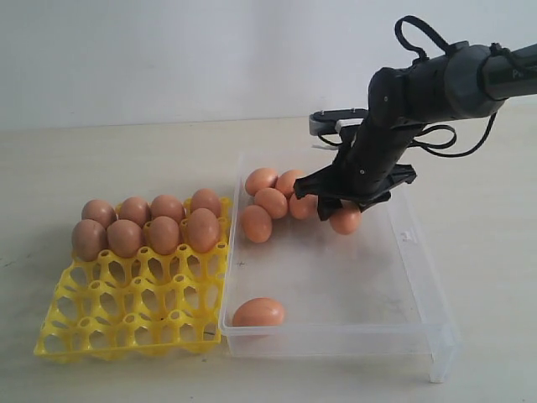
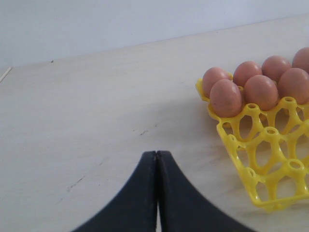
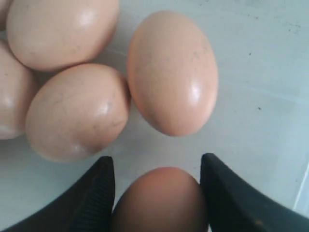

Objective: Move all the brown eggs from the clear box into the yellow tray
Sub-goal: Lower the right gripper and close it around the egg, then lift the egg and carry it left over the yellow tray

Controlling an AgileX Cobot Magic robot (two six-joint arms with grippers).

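Crowding the gripper (image 3: 157, 163) and held egg (image 3: 160, 202): brown eggs (image 3: 77, 112)

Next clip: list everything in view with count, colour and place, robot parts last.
yellow tray: one, bright yellow, on the exterior view's left.
clear box: one, colourless, beside the tray on its right.
tray eggs: eight, orange-brown, filling the tray's two far rows.
box eggs: seven visible, orange-brown; five clustered far left in the box, a lone egg near left, one gripped egg.
table: one, pale beige, under everything.
left gripper: black, shut, over bare table near the tray.
right gripper: black, in the box, closed on the gripped egg.
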